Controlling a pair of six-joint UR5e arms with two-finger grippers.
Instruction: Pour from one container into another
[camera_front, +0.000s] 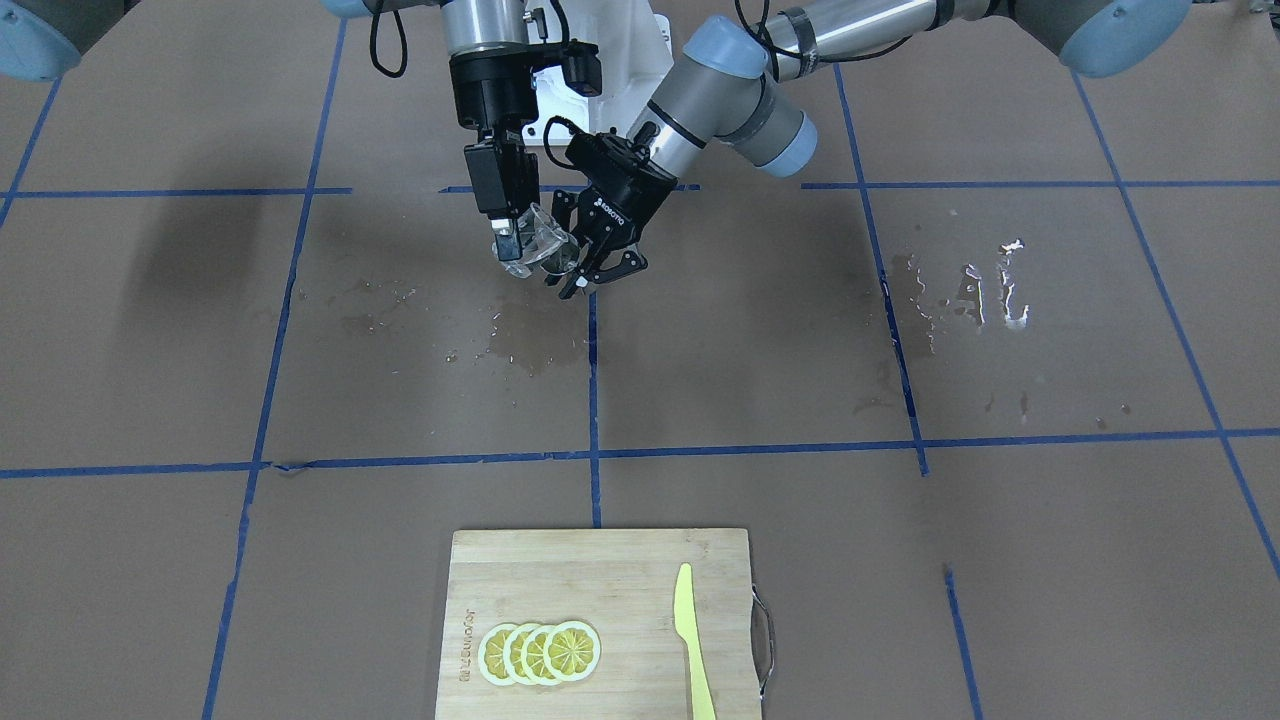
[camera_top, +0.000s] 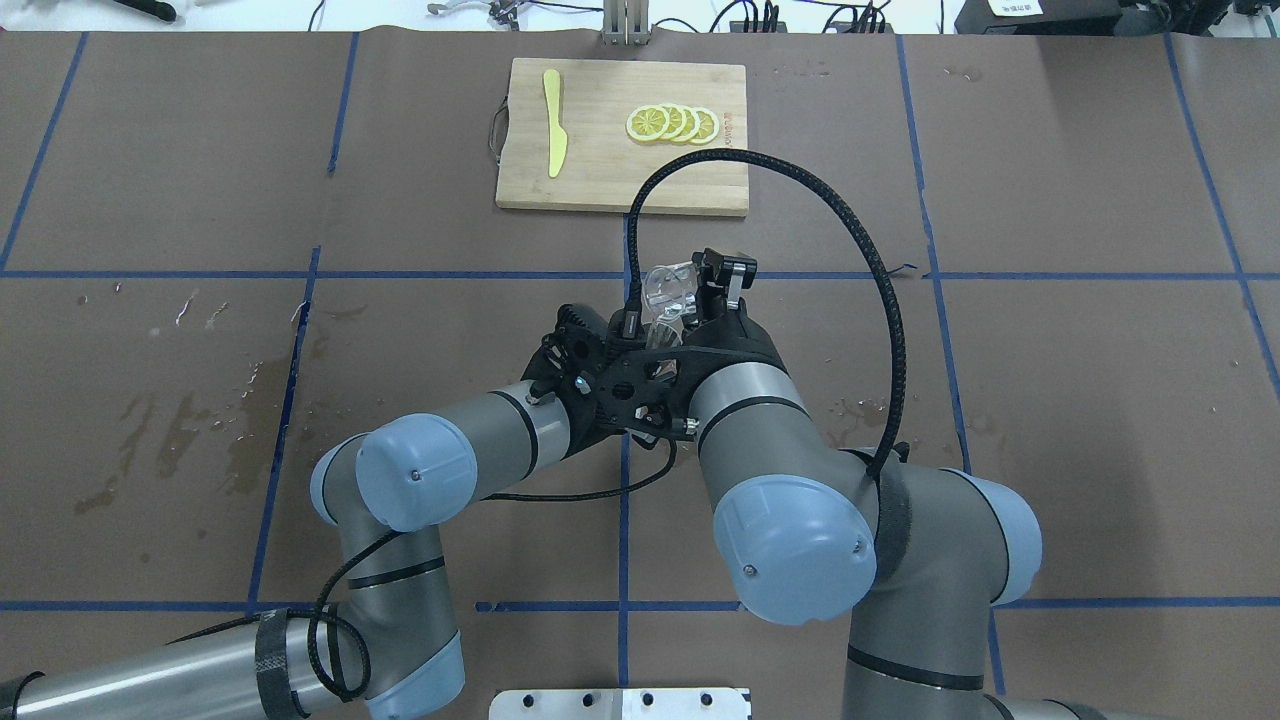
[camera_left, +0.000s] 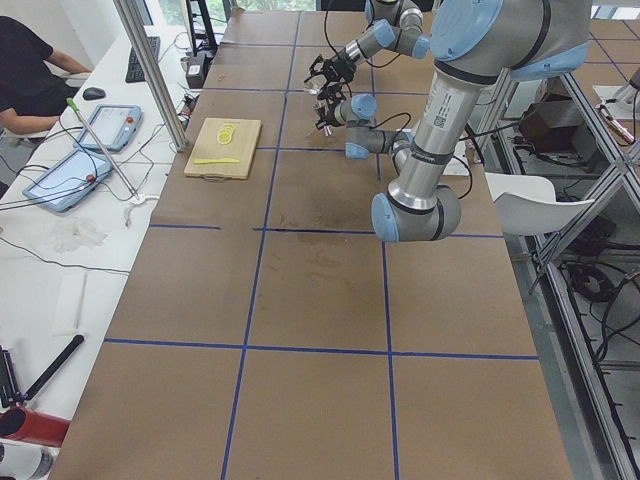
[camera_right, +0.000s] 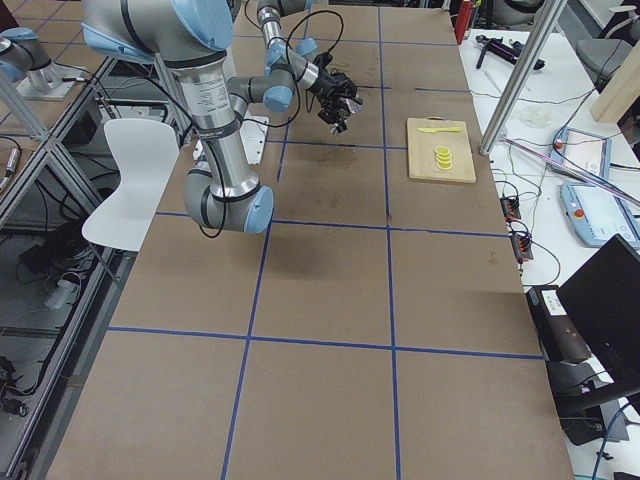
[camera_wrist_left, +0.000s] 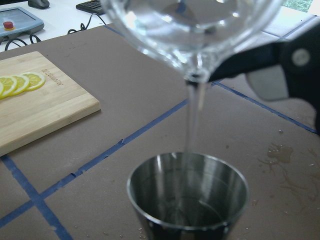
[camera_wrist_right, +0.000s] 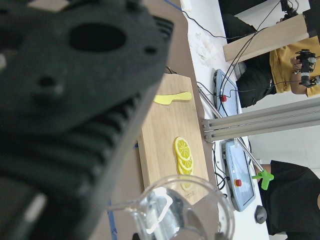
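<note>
The right tool (camera_front: 512, 243) is clamped on a clear glass jug (camera_front: 543, 240), which is tilted above the tabletop (camera_front: 760, 350). A thin stream of water (camera_wrist_left: 192, 117) falls from the jug into a metal cup (camera_wrist_left: 188, 192), gripped just beneath by the left tool (camera_front: 592, 265).

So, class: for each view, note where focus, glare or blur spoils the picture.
Left wrist view: the glass jug, close above the lens, is soft, and the metal cup is sharper. Right wrist view: the jug's rim is blurred, the lemon slices clearer. Front-facing view: white glare on the wet patches.
</note>
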